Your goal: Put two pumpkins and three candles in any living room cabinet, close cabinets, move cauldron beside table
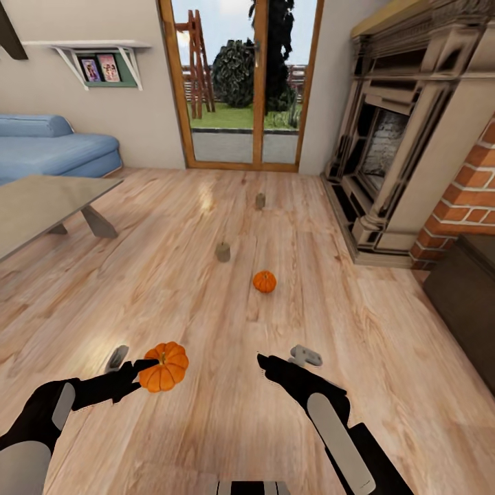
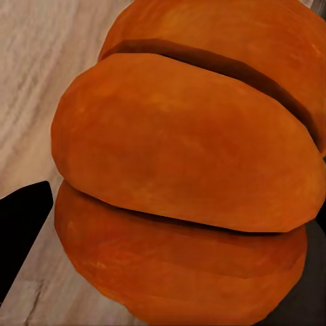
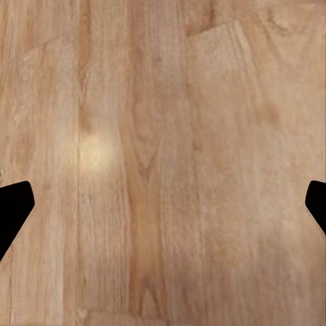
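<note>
My left gripper [image 1: 151, 372] is shut on a bright-orange ribbed pumpkin [image 1: 165, 366], held just above the wooden floor; up close the pumpkin [image 2: 183, 170] sits between the black fingers [image 2: 20, 231]. The second pumpkin [image 1: 265, 281] rests on the floor further ahead. Two stubby beige-grey candles stand beyond it, one [image 1: 223, 251] nearer and one [image 1: 260, 201] closer to the glass door. My right gripper [image 1: 265, 362] [image 3: 163, 204] hangs open over bare floorboards, holding nothing. The dark-brown cabinet [image 1: 467, 295] is at the right edge, and the grey-beige table [image 1: 41, 203] at the left. The cauldron and the third candle are out of view.
A large stone fireplace [image 1: 405, 137] with a brick side fills the right wall. A blue sofa [image 1: 48, 148] stands at the far left behind the table. Glass doors [image 1: 244, 82] close off the far end. Open floor lies between the table and the fireplace.
</note>
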Robot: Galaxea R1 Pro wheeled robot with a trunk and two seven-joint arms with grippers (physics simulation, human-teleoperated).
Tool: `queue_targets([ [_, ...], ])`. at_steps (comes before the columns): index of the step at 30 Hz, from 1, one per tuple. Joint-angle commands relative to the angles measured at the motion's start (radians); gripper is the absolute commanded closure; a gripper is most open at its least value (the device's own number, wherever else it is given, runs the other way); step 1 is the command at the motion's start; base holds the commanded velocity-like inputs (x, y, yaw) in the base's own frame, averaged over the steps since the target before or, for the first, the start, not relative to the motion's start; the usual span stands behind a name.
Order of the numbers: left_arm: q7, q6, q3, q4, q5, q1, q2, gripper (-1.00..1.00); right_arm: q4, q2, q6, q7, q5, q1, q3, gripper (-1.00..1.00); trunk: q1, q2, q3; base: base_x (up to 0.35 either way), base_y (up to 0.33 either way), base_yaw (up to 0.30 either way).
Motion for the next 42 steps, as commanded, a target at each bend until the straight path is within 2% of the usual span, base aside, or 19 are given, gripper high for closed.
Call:
queue_targets([
  [1,0.001,0.003,0.0,0.0,0.007,0.0,0.0,1.0,0.001,0.0,-0.001,0.009,0.002,0.0,0.001,-1.0,0.0,0.0,0.0,0.318,-0.016,0.0],
  [8,0.001,0.003,0.0,0.0,0.007,0.0,0.0,1.0,0.001,-0.002,-0.002,0.061,0.005,0.001,-0.007,-1.0,0.0,0.0,0.0,0.318,-0.004,0.0],
  [13,0.001,0.003,0.0,0.0,0.007,0.0,0.0,1.0,0.001,-0.003,0.0,0.073,0.002,0.001,-0.011,-1.0,0.0,0.0,0.0,0.322,0.0,0.0],
  [15,0.001,0.004,0.0,0.0,0.007,0.0,0.0,1.0,0.001,-0.013,0.001,0.098,0.0,0.0,-0.025,-1.0,0.0,0.0,0.0,0.325,0.0,0.0],
  [17,0.001,0.003,0.0,0.0,0.007,0.0,0.0,1.0,0.002,-0.023,0.002,0.149,-0.001,0.003,-0.056,-1.0,0.0,0.0,0.0,0.325,0.0,0.0],
  [18,0.001,0.004,0.0,0.0,0.007,0.0,0.0,1.0,0.002,-0.032,0.003,0.199,-0.002,0.005,-0.086,-1.0,0.0,0.0,0.0,0.325,0.0,0.0],
  [19,0.001,0.004,0.0,0.0,0.007,0.0,0.0,1.0,0.003,-0.044,0.006,0.292,-0.002,0.005,-0.142,-1.0,0.0,0.0,0.0,0.325,0.0,0.0],
  [20,0.001,0.004,0.0,0.0,0.007,0.0,0.0,1.0,0.004,-0.048,0.007,0.326,-0.002,0.005,-0.162,-1.0,0.0,0.0,0.0,0.325,0.0,0.0],
  [21,0.001,0.004,0.0,0.0,0.007,0.0,0.0,1.0,0.009,-0.061,0.01,0.433,-0.003,0.005,-0.223,-1.0,0.0,0.0,0.0,0.325,0.0,0.0],
  [22,0.001,0.004,0.0,0.0,0.007,0.0,0.0,1.0,0.013,-0.068,0.012,0.502,-0.004,0.005,-0.258,-1.0,0.0,0.0,0.0,0.325,0.0,0.0],
  [23,0.001,0.004,0.0,0.0,0.007,0.0,0.0,1.0,0.021,-0.073,0.014,0.568,-0.004,0.005,-0.288,-1.0,0.0,0.0,0.0,0.325,0.0,0.0],
  [27,0.001,0.004,0.0,0.0,0.007,0.0,0.0,1.0,0.076,-0.079,0.033,0.728,-0.003,0.005,-0.365,-1.0,0.0,0.0,0.0,0.325,0.0,0.0],
  [31,0.0,0.005,0.001,0.0,0.008,0.0,0.0,1.0,0.119,-0.076,0.038,0.756,-0.003,0.005,-0.398,-1.0,0.0,0.0,0.0,0.325,0.001,0.0],
  [36,-0.001,0.008,0.002,0.0,0.009,0.0,0.002,1.0,0.203,-0.075,0.054,0.76,-0.003,0.003,-0.404,-1.0,0.0,0.0,0.0,0.325,0.051,0.0],
  [42,-0.028,0.049,0.002,0.0,0.013,0.0,0.037,1.0,0.253,-0.075,0.085,0.758,-0.002,-0.001,-0.406,-1.0,0.0,0.0,0.0,0.325,0.077,0.0],
])
